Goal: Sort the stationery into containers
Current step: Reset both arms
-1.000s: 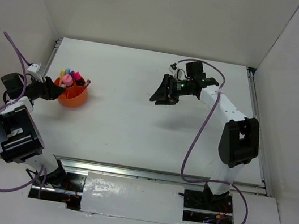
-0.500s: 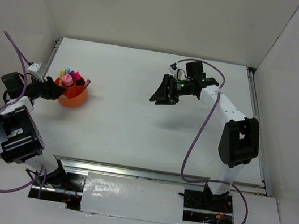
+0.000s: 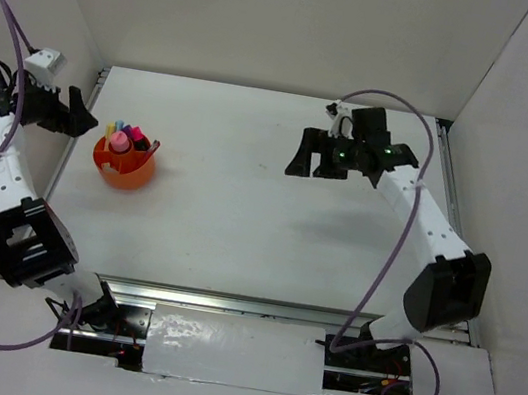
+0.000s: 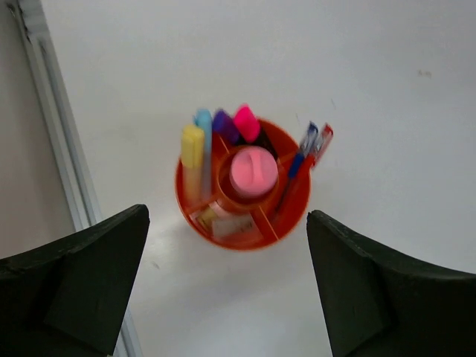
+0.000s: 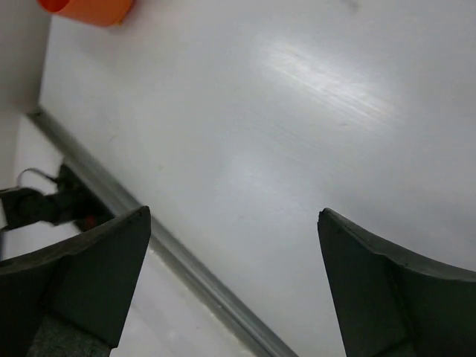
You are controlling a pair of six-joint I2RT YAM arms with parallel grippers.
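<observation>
The orange cup (image 3: 126, 162) stands at the table's left, divided into compartments. The stationery stands inside it: a yellow highlighter (image 4: 192, 147), a light blue one (image 4: 204, 120), a purple one (image 4: 224, 125), a pink one (image 4: 246, 122), a pink cap (image 4: 253, 171) in the middle, and a blue pen (image 4: 307, 141) beside a red pen (image 4: 324, 136). A small beige block (image 4: 204, 217) lies in a near compartment. My left gripper (image 3: 83, 115) hangs open above and left of the cup, holding nothing. My right gripper (image 3: 310, 165) is open and empty over the back right of the table.
A metal rail (image 4: 56, 149) runs along the table's left edge, next to the white wall. Another rail (image 5: 186, 260) borders the near edge, with a black arm mount and cables (image 5: 44, 204) beyond it. The orange cup (image 5: 89, 9) shows at the right wrist view's top left.
Both grippers have opened wider. My left gripper has pulled up and back from the cup toward the left wall. My right gripper has shifted to the right.
</observation>
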